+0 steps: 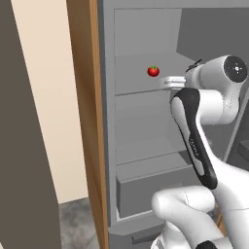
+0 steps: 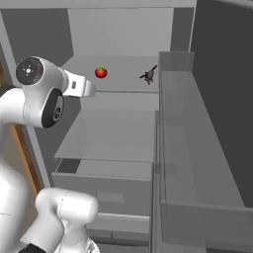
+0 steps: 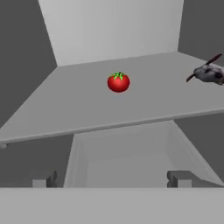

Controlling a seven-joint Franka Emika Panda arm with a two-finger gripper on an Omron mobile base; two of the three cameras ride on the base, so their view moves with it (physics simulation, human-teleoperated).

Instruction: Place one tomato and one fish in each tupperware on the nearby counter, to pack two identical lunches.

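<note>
Pincer [image 3: 113, 180] spread wide and empty, lined up level with the fridge shelf [image 3: 87, 105] where the tomato [image 3: 118, 82] sits mid-shelf and the fish [image 3: 208, 73] lies off toward the wall, apart from it, so a straight reach in looks likely.

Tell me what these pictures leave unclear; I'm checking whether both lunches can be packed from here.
- Fish: cut off by the right edge in the hand view; small and dark in the right base view, and the arm covers most of it in the left base view.
- Tomato: its underside, against the shelf, is out of sight.
- Claw: just the two tips, spread wide, at the bottom of the hand view.
- Drawer: closed front hides its contents.
</note>
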